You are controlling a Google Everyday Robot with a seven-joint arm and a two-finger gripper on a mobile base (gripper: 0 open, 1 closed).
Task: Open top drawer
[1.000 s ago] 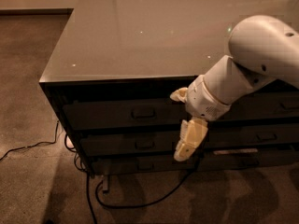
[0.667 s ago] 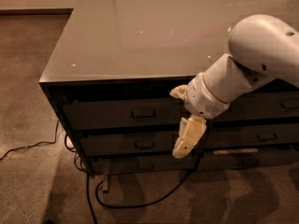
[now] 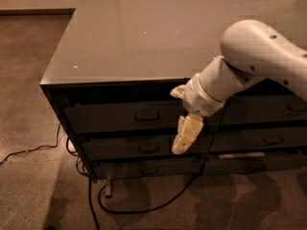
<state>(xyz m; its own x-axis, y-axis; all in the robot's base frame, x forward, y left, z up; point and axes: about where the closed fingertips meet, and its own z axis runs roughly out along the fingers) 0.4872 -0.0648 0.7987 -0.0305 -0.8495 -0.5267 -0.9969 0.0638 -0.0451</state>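
Cabinet [image 3: 144, 37] with a glossy top, stacked dark drawers below. Top drawer [image 3: 105, 118] sits directly under the cabinet's top edge on the left side. Its front looks flush with the frame, so I judge it closed and the task barely begun. Handle [image 3: 147, 116] is a small rectangular pull at the front's centre, bare, nothing on it. Gripper [image 3: 175, 122] hangs in front of the drawer faces, just right of the handle and a little low. One cream finger [image 3: 187, 134] droops down across the second drawer [image 3: 115, 147]. The other shows as a stub higher up by the wrist, so the jaws read as spread apart and empty. White arm [image 3: 259, 56] comes in from the right, over the cabinet's front edge. Step in hand: the approach, lining up on the pull. Next move likely calls for a shift left and slightly up, fingers set around the handle bar, a close, then a straight pull outward. Risk: catching the second drawer's handle [image 3: 147, 148] instead, as it lies near the lower finger. Cable [image 3: 144, 210] loops on the floor below, away from the work.
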